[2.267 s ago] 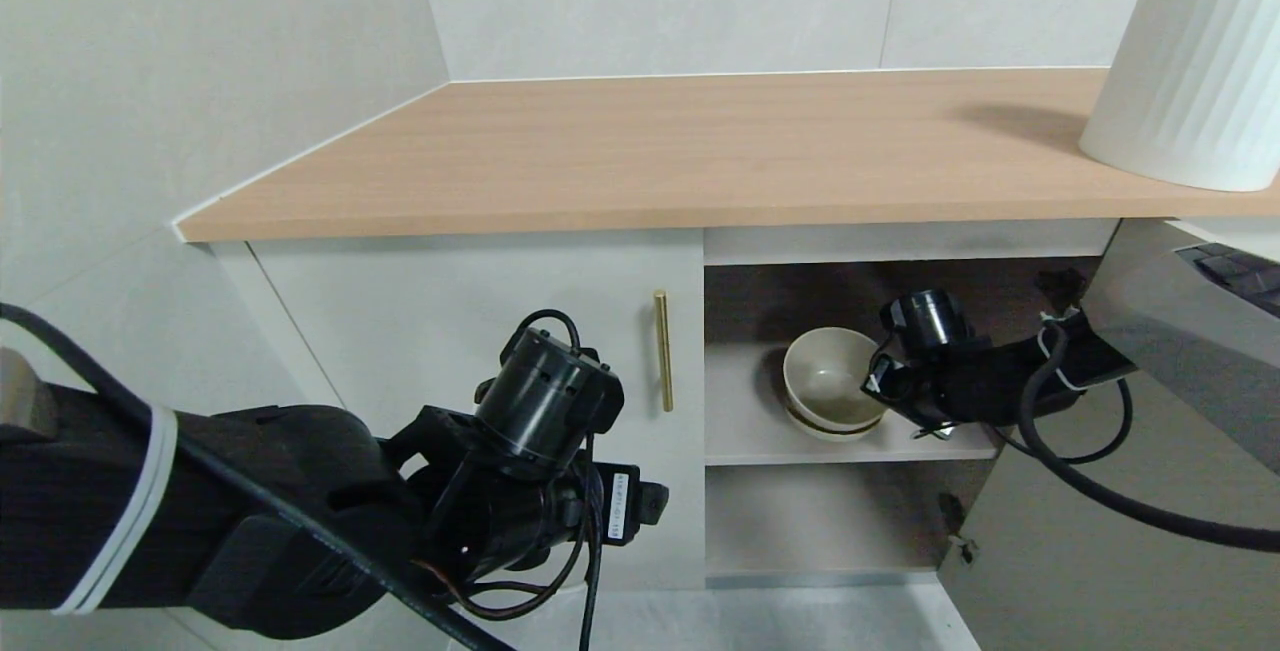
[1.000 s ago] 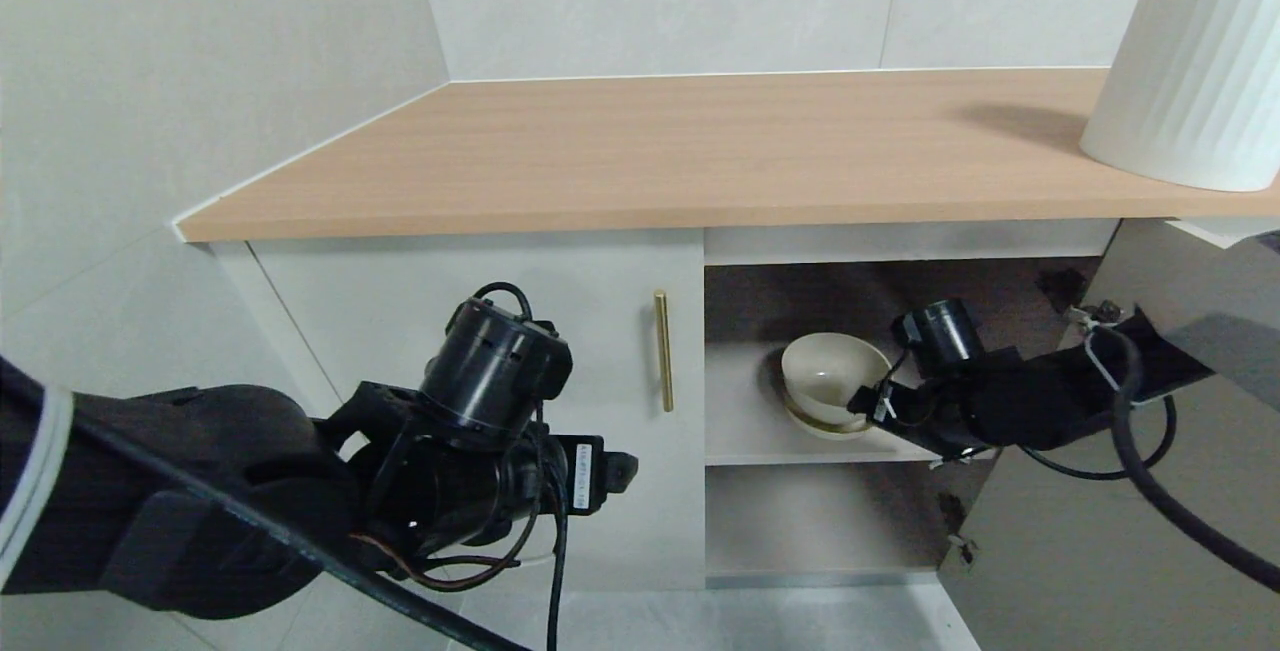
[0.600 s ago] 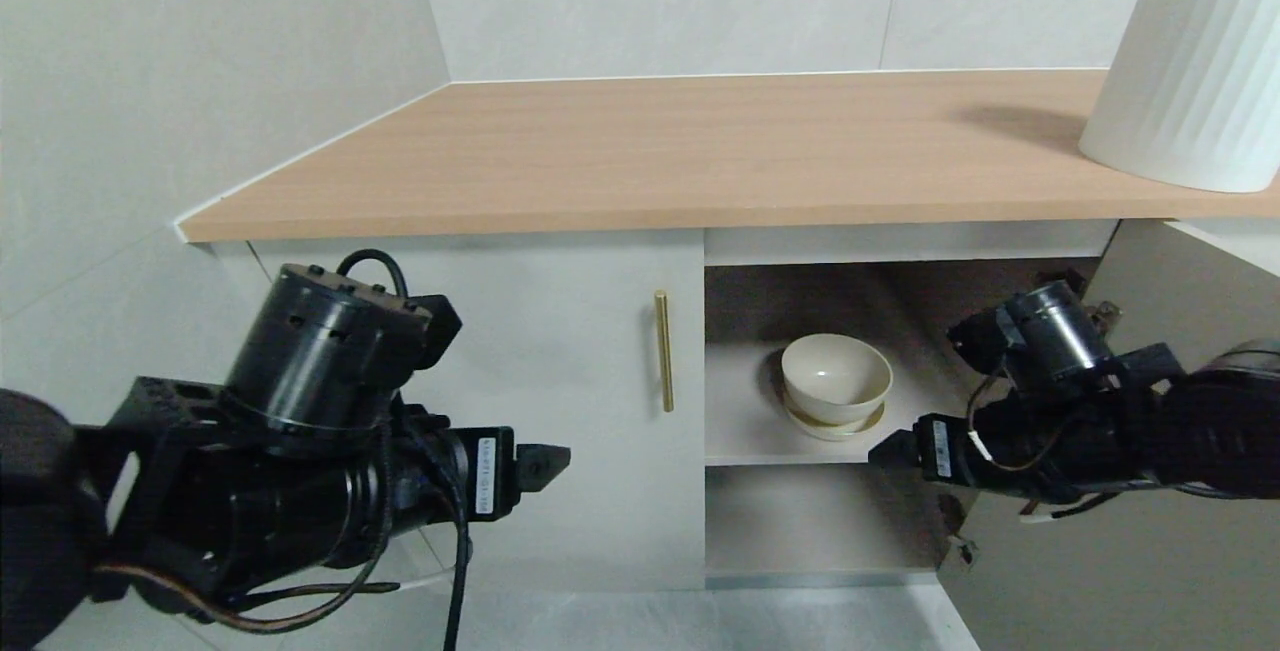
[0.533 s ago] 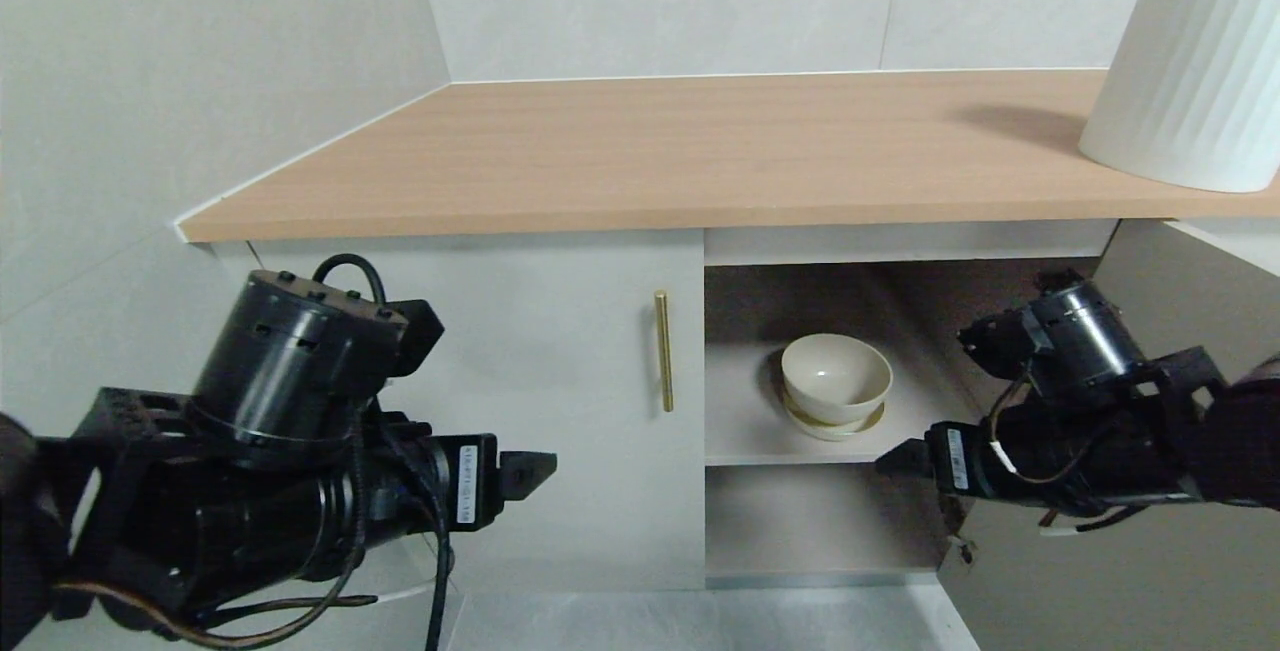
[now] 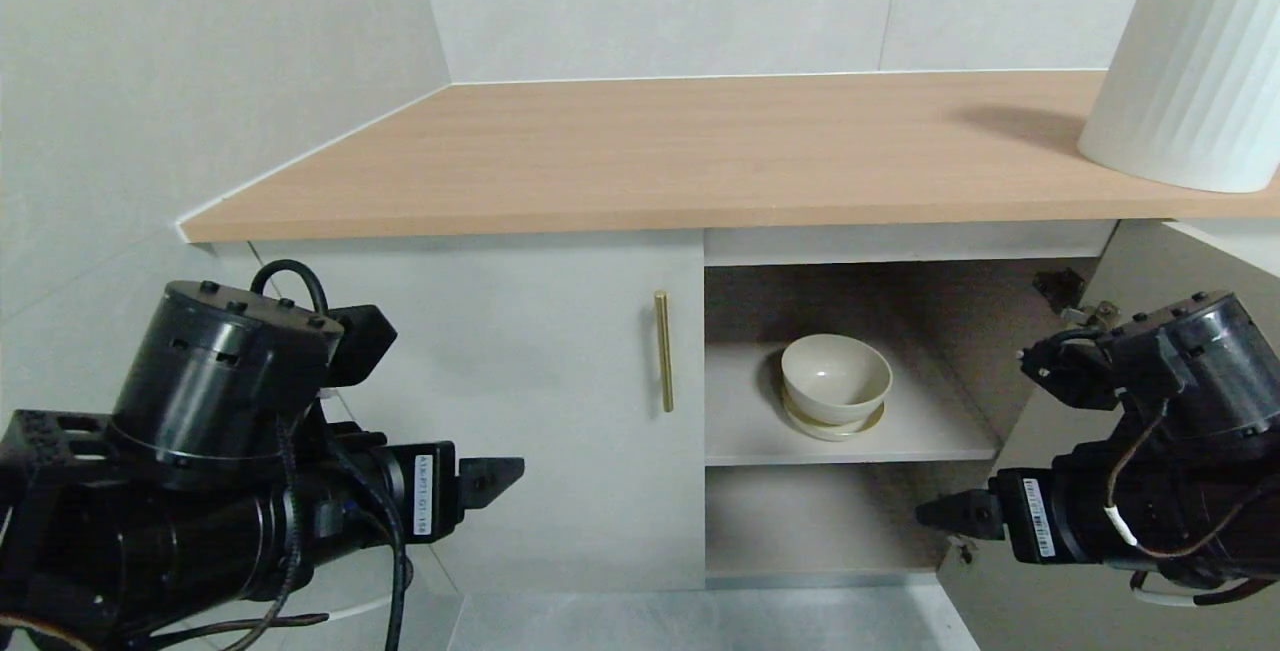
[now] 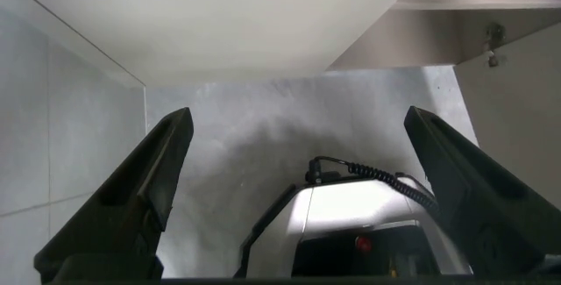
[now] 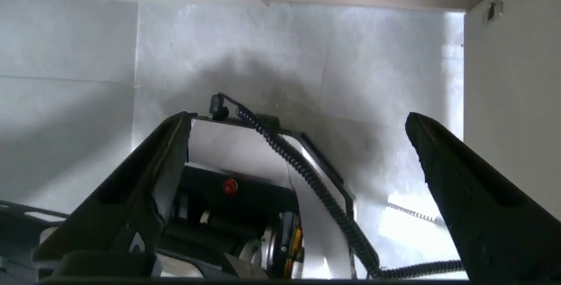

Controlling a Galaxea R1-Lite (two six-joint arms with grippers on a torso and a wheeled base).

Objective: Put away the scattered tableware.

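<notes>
Item 1. Left end effector [image 5: 488, 479]: black, low in front of the closed door and left of its handle. The left wrist view [image 6: 298, 197] shows it released, fingers spread wide with only floor between them.

Item 2. Pale grey closed cabinet door [image 5: 480, 351], fitted with a slim upright brass bar handle [image 5: 662, 351] at its right edge.

Item 3. Light wood-grain counter [image 5: 650, 151], running above the cabinet.

Item 4. Cream round ceramic bowl [image 5: 836, 378]: upright with its mouth facing up, and round, so it has no long axis. It rests on a shallow gold-rimmed plate [image 5: 833, 424] at the left-middle of the upper grey shelf [image 5: 930, 431] in the open compartment.

Item 5. Right end effector [image 5: 945, 513]: black, in front of the lower compartment below shelf level, well apart from the bowl. The right wrist view [image 7: 298, 188] shows it released, fingers spread and holding nothing.

Item 6. Open grey cabinet door [image 5: 1150, 261], swung out at the right and hung on a dark metal hinge [image 5: 1070, 291].

Item 7. Tall white ribbed cylindrical vessel [image 5: 1190, 61], standing on the counter's right end.
</notes>
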